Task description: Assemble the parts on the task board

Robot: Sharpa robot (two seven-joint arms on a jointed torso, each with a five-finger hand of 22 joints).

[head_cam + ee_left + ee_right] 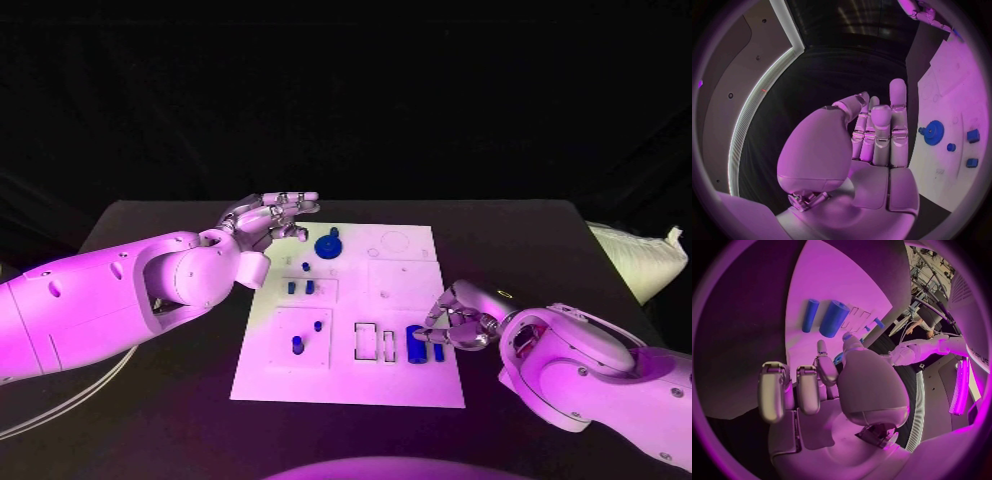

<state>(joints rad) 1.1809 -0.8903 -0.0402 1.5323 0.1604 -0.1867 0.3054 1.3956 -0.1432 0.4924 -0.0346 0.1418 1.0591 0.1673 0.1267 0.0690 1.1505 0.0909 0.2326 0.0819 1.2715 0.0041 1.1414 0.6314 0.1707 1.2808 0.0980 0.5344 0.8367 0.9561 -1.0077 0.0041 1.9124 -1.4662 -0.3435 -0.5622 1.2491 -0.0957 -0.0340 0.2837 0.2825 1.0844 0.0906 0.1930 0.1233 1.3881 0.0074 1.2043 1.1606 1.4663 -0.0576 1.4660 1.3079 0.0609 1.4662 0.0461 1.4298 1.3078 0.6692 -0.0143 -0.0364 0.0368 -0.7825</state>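
Note:
The white task board lies mid-table. A blue gear sits near its far left corner, and also shows as the gear. Small blue pieces and short pegs stand on the board's left half. Two blue cylinders lie near its right edge, seen close as cylinders. My left hand hovers over the far left corner, fingers straight, holding nothing. Beside the board's right edge, my right hand is just short of the cylinders, its fingers apart and empty.
Empty rectangular slots lie in the board just left of the cylinders. A white padded bag sits off the table's right edge. A pale cable runs along the near left.

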